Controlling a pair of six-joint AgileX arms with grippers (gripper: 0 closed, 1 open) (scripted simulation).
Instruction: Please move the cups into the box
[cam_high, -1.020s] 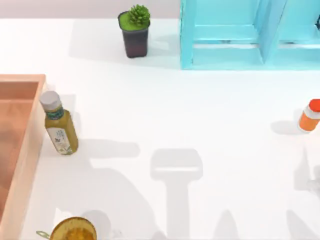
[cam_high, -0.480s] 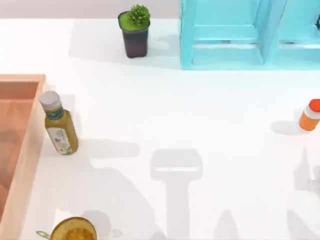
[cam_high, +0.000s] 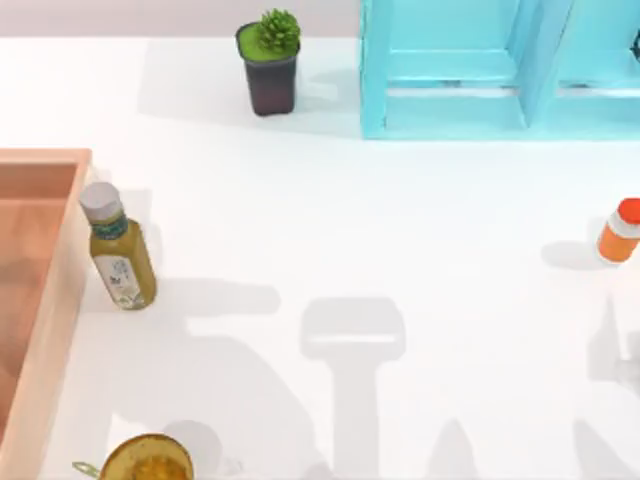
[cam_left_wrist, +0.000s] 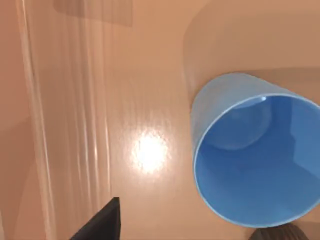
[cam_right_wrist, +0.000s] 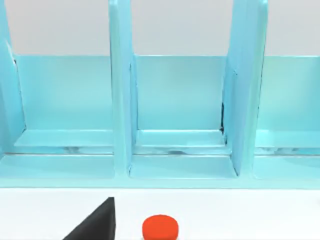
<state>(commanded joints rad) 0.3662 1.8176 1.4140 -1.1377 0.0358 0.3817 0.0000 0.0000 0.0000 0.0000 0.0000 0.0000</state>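
Observation:
The bright blue cup (cam_left_wrist: 252, 155) stands upright on the floor of the orange-tan box (cam_left_wrist: 125, 100) in the left wrist view, with nothing gripping it. A sliver of something brown (cam_left_wrist: 275, 234) shows just beside it at the picture's edge. A black part of my left gripper (cam_left_wrist: 102, 225) hangs above the box floor, apart from the blue cup. In the top view the box (cam_high: 60, 290) lies at the table's left edge, most of it cut off. A black part of my right gripper (cam_right_wrist: 95, 222) faces the shelf.
A yellow-green bottle (cam_high: 118, 250) leans next to the box's right wall. A potted plant (cam_high: 270, 65) and a light-blue shelf (cam_high: 500, 70) stand at the back. An orange bottle (cam_high: 620, 232) is at the right edge, a yellow round vessel (cam_high: 147, 460) at the front left.
Nothing on the table has moved. Only the shading on the box floor at the top view's left edge and my arm's shadow at the front left shift slightly.

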